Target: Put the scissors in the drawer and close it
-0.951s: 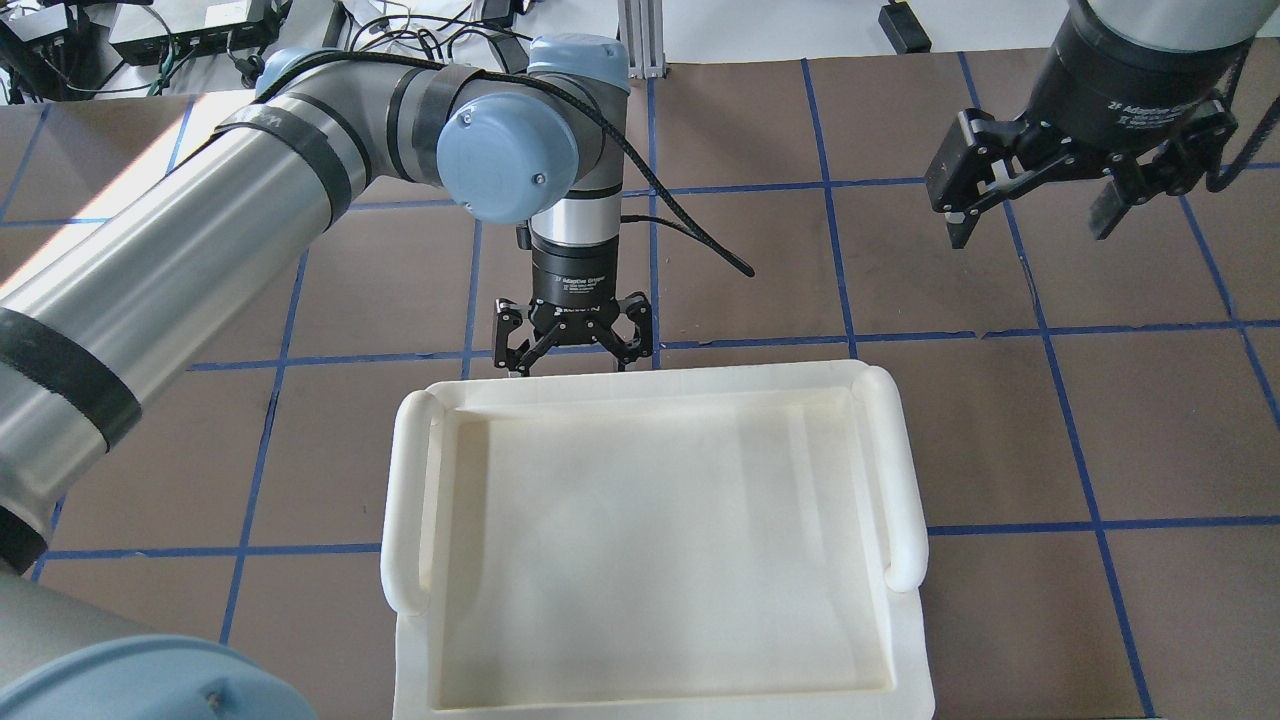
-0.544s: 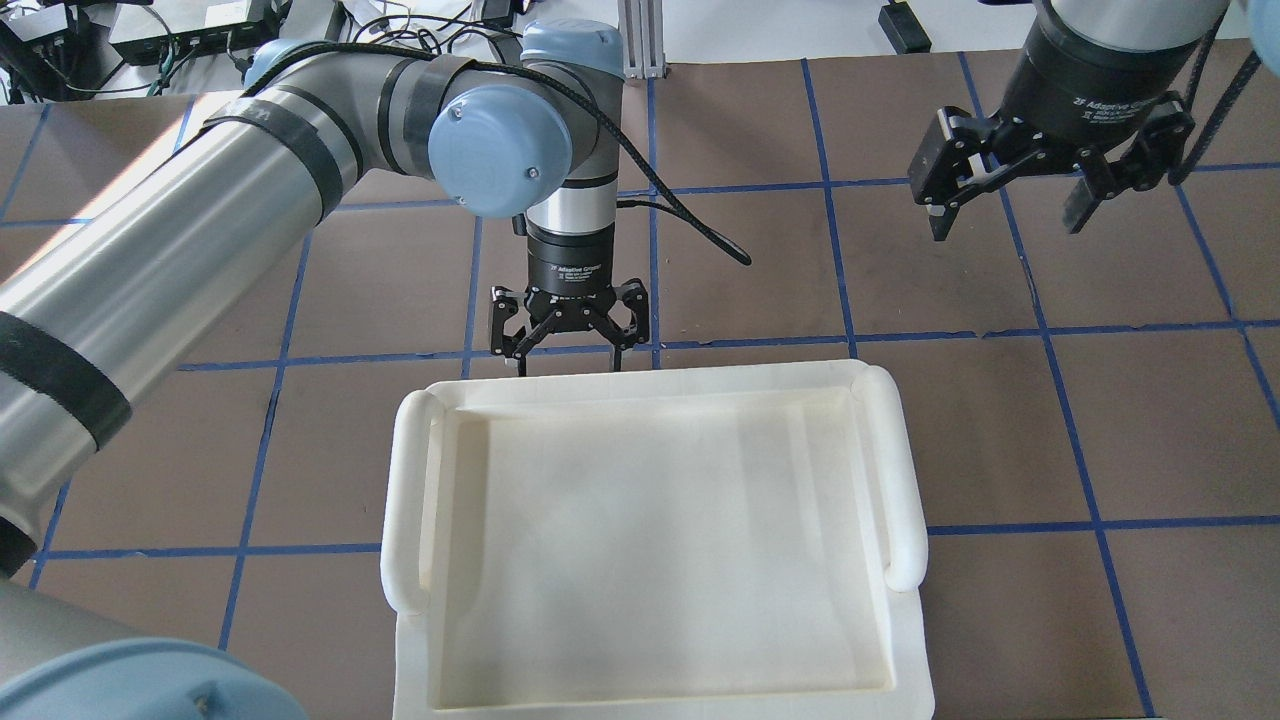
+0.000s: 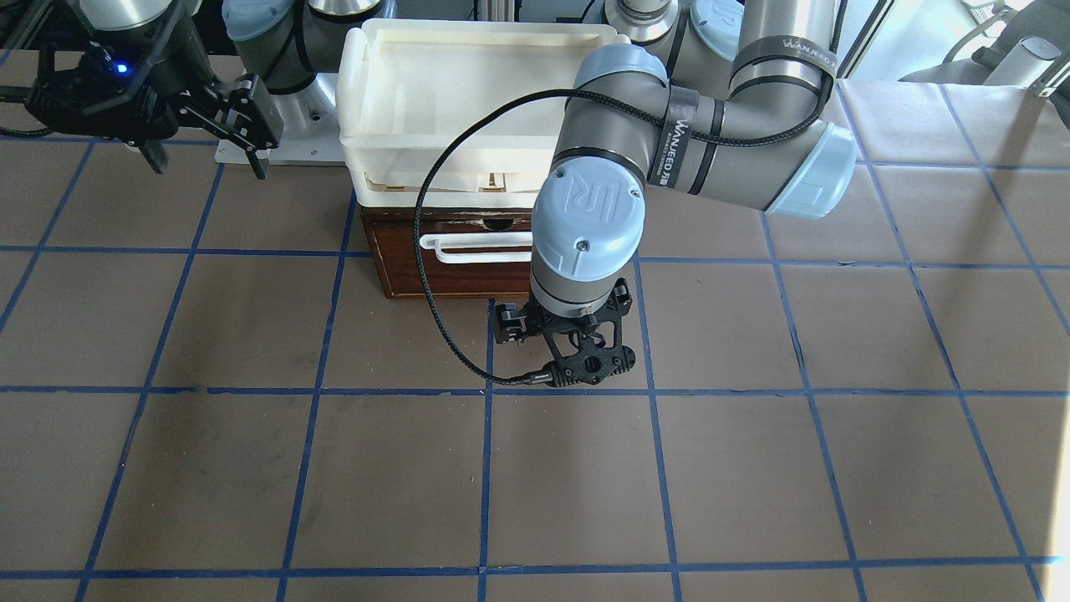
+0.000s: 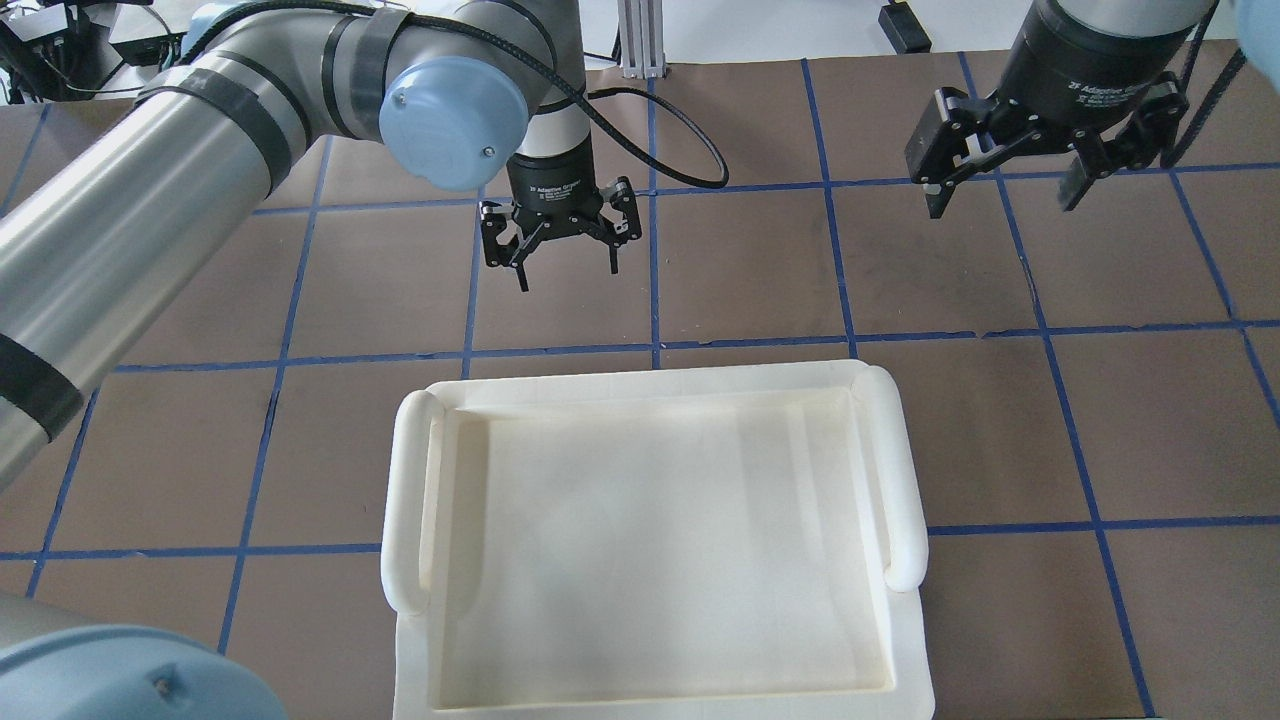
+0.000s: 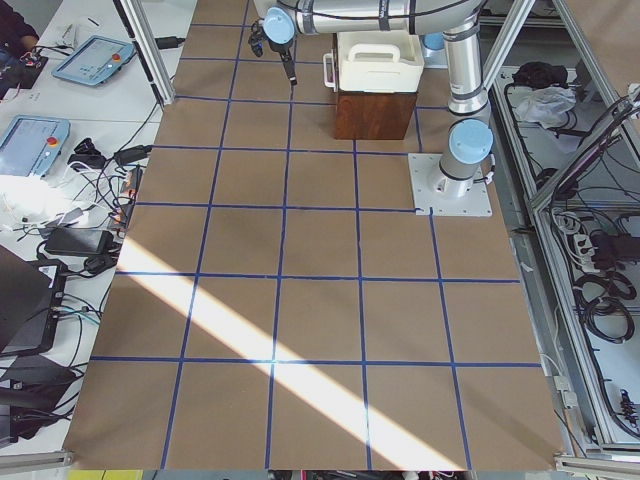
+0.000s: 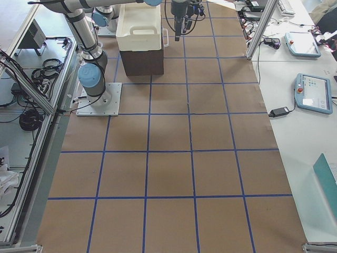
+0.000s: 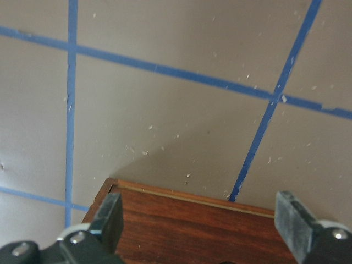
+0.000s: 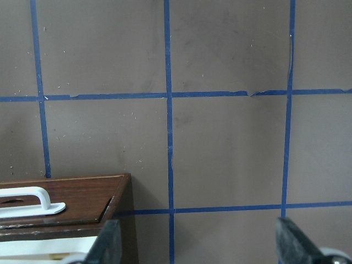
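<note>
brown table with blue grid, sunlight stripe

The overhead camera looks steeply down from behind the drawer, the front camera faces its front panel from across, the two side cameras view it distantly from opposite ends, and both wrist cameras look down close, sharing that panel.

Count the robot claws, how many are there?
2. The left claw hangs open in front of the brown drawer. The right claw hangs open beside the white tray. None seems hidden.
</note>
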{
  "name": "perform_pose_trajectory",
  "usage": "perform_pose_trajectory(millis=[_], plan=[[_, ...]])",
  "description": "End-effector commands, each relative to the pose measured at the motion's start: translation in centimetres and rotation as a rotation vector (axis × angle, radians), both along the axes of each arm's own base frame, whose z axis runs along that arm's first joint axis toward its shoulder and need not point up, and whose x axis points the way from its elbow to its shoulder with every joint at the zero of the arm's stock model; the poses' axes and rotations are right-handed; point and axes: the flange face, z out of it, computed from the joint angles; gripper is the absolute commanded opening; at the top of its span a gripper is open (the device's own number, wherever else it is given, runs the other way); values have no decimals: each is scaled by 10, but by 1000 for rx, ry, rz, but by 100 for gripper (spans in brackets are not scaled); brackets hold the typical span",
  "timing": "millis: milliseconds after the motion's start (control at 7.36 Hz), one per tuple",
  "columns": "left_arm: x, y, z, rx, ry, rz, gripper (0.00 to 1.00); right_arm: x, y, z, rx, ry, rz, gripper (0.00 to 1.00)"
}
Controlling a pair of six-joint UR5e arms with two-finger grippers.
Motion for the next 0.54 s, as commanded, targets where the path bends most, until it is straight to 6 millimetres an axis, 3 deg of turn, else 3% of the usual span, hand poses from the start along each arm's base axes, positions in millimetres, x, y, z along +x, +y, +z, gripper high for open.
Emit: perform_pose_trajectory(millis=[0,272,408], plan=[[47,-38,35,-204,57,-16,100,1,-6,-2,-16,0,-3,100],[65,-28,76,-257,70,6,100,4,-4,3,-22,-1,11,100],[89,-22,92,-241,62,40,100,4,-3,3,-17,6,11,100]])
